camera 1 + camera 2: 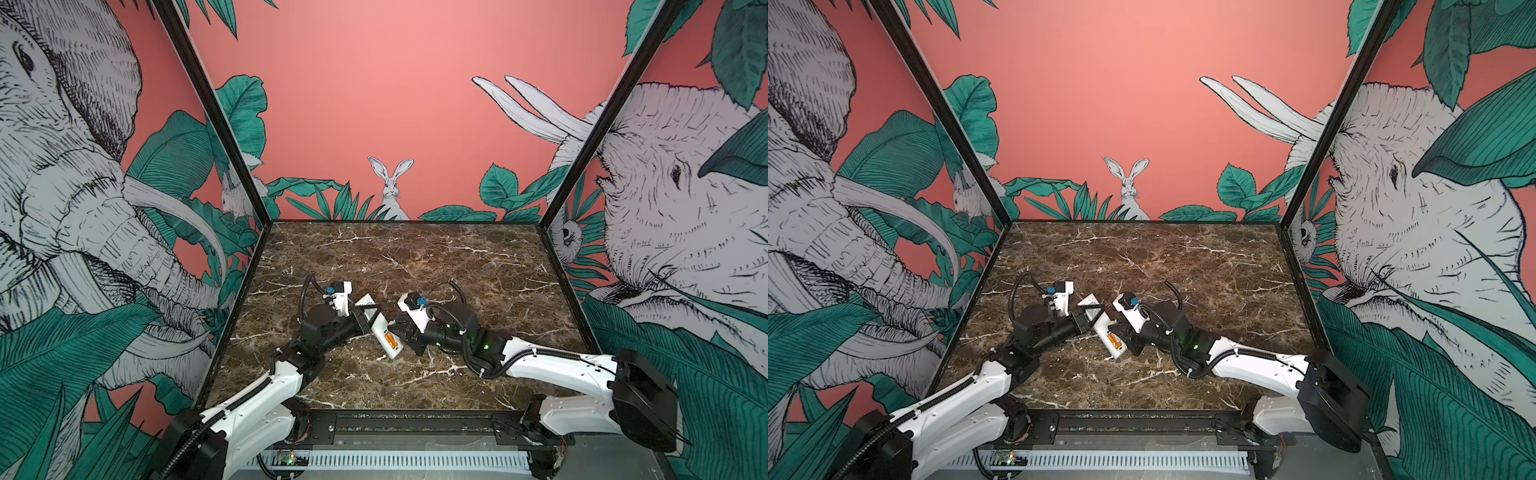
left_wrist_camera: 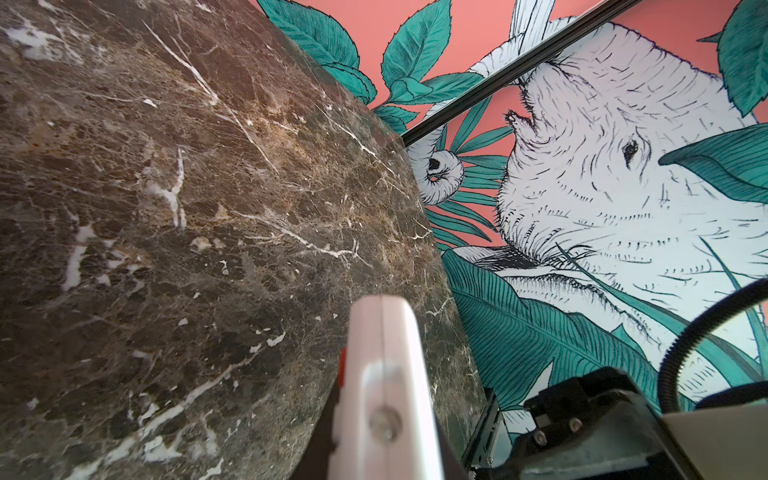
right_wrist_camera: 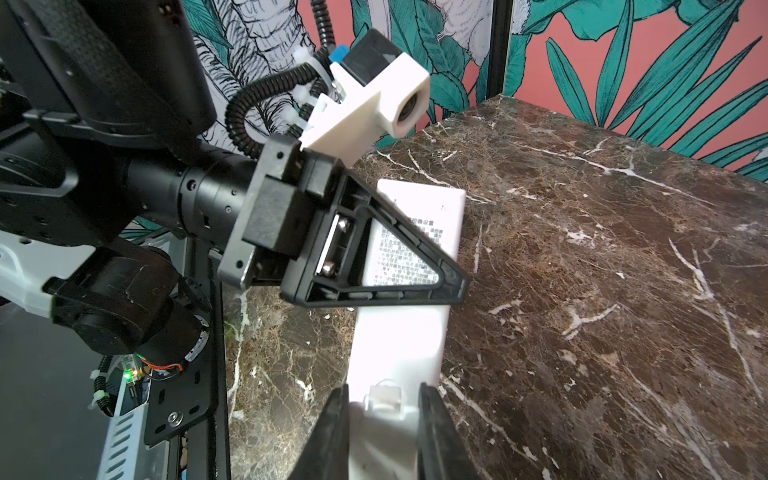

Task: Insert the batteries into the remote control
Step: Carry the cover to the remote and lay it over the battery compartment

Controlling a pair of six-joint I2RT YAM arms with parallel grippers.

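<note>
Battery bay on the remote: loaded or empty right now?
Loaded. In both top views orange batteries lie exposed in the remote control's near end, no cover over them. Fully seated or not: cannot tell.

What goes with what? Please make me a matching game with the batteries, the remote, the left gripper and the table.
Things:
1. batteries
2. remote control
3. left gripper
4. table

Descriptions:
A. brown marble with white veins
B. black, jaws shut across the remote control
C. orange, sitting in the remote control's open slot
D. long, slim and white

Pairs: 1-C, 2-D, 3-B, 4-A
</note>
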